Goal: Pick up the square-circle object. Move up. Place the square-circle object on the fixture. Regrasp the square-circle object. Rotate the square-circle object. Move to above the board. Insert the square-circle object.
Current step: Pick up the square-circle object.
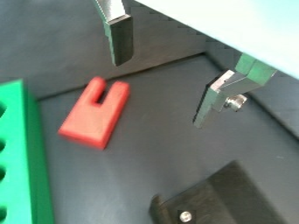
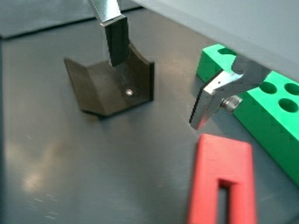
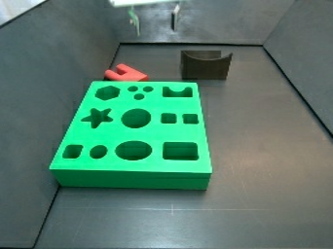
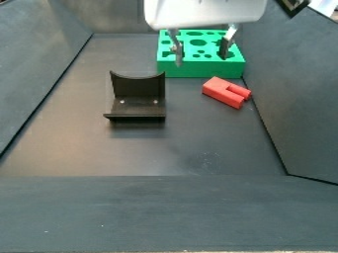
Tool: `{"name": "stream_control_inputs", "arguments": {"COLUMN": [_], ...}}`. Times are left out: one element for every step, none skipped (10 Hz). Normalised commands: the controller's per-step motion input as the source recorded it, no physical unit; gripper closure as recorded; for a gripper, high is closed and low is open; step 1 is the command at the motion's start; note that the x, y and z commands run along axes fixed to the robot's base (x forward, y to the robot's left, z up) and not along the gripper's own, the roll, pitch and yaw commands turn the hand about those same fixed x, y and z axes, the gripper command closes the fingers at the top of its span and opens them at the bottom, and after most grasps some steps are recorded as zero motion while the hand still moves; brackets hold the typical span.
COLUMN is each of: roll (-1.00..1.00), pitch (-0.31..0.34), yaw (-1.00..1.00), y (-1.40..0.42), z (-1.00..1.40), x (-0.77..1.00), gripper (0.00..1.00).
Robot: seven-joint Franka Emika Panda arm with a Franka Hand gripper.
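Three things are sitting on the dark floor of the enclosure, and the biggest by far is the board (image 3: 134,133), a bright green slab full of shaped holes, lying flat. Next in size is the fixture (image 4: 134,97), a dark block with a curved notch in its top, standing apart from the board. Smallest is the square-circle object (image 4: 226,91), a red peg lying on its side near the board and away from the fixture, touching neither. Above them the gripper (image 4: 197,44) is hanging in the air with its jaws spread wide and nothing between them; both silver fingers (image 1: 118,38) are showing with clear space around them in both wrist views. What the pick-up is going to turn on, I'd say, is that the peg is lying below the jaws and off to one side, toward the board, so the gripper is needing to shift over before coming down. In a wrist view the peg (image 1: 96,111) is showing a slot cut into one end, its long axis running slantwise to the line between the fingers.
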Motion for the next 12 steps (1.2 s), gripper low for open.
{"name": "stream_control_inputs", "arguments": {"roll": [0.05, 0.08, 0.05, 0.0, 0.0, 0.02, 0.04, 0.01, 0.0, 0.01, 0.04, 0.06], "pitch": [-0.093, -0.054, -0.063, -0.099, -0.189, -0.197, -0.21, -0.197, -0.096, -0.02, 0.0, 0.0], "yaw": [0.63, 0.57, 0.53, 0.48, 0.51, 0.46, 0.37, 0.37, 0.31, 0.25, 0.16, 0.06], "y": [-0.54, -0.59, -0.55, -0.46, -0.25, 0.0, 0.0, 0.0, 0.0, -0.03, -0.01, 0.0], "z": [-0.45, -0.52, -0.48, -0.48, -0.53, -0.43, -0.41, -0.39, -0.43, -0.43, -0.38, -0.29], "x": [-0.13, -0.21, -0.3, -0.43, -0.6, -0.59, -0.44, -0.17, 0.02, 0.21, 0.28, 0.19], "gripper": [0.0, 0.0, 0.0, 0.0, 0.0, 0.0, 0.0, 0.0, 0.0, 0.0, 0.0, 0.0]}}
